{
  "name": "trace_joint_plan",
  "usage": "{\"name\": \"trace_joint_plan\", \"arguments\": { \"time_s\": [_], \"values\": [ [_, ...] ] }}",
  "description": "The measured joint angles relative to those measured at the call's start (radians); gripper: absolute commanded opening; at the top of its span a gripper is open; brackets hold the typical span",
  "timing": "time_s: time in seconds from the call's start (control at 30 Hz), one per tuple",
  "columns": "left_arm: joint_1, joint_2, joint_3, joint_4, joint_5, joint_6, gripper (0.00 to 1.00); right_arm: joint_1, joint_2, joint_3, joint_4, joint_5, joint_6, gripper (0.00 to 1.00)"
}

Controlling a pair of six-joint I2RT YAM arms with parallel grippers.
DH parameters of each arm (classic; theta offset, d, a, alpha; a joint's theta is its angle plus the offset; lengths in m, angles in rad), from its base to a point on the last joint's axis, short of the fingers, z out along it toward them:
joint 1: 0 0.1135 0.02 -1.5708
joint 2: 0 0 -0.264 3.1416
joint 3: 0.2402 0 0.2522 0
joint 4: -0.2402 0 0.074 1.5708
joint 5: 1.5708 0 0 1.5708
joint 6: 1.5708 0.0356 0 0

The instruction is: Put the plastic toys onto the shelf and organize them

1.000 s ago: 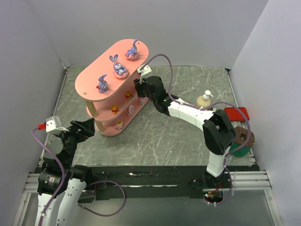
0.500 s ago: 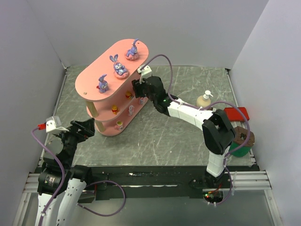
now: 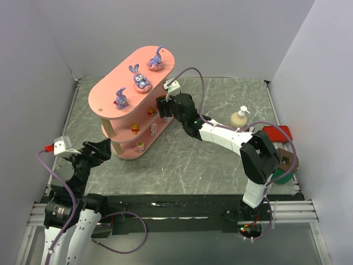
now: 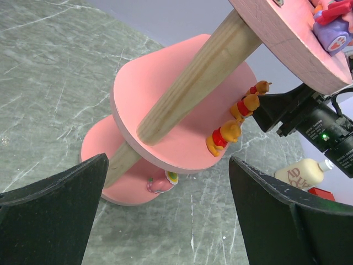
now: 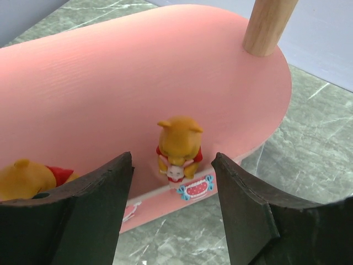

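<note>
from above, the shelf [image 3: 107,96] is seen left of centre, purple bunnies [image 3: 139,81] set on its top board; the right gripper [image 3: 162,108] is seen at the middle tier, the left gripper [image 3: 102,148] held near the shelf's foot. in the left wrist view, the left gripper [image 4: 168,165] is spread wide and empty. in the right wrist view, the right gripper [image 5: 171,160] is parted, nothing grasped, an orange bear [image 5: 179,144] stood free between its fingers at the board's edge. the bear could be clipped and toppled off if the fingers are withdrawn crookedly.

Three purple bunnies [image 3: 140,80]; three orange bears [image 4: 223,138]; two pink-white toys [image 3: 140,146]; one shelf [image 3: 105,94].
</note>
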Motion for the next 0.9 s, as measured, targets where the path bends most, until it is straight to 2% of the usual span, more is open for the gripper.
{"name": "trace_joint_plan", "arguments": {
  "time_s": [0.27, 0.47, 0.67, 0.9],
  "values": [
    [0.000, 0.000, 0.000, 0.000, 0.000, 0.000, 0.96, 0.000, -0.012, -0.016, 0.006, -0.005, -0.011, 0.57],
    [0.002, 0.000, 0.000, 0.000, 0.000, 0.000, 0.96, 0.000, -0.012, -0.016, 0.010, -0.001, -0.027, 0.40],
    [0.003, 0.000, 0.000, 0.000, 0.000, 0.000, 0.96, 0.000, -0.010, -0.018, 0.018, 0.003, -0.046, 0.29],
    [0.003, 0.000, 0.000, 0.000, 0.000, 0.000, 0.96, -0.002, -0.009, -0.028, 0.045, -0.025, -0.086, 0.22]
  ]
}}
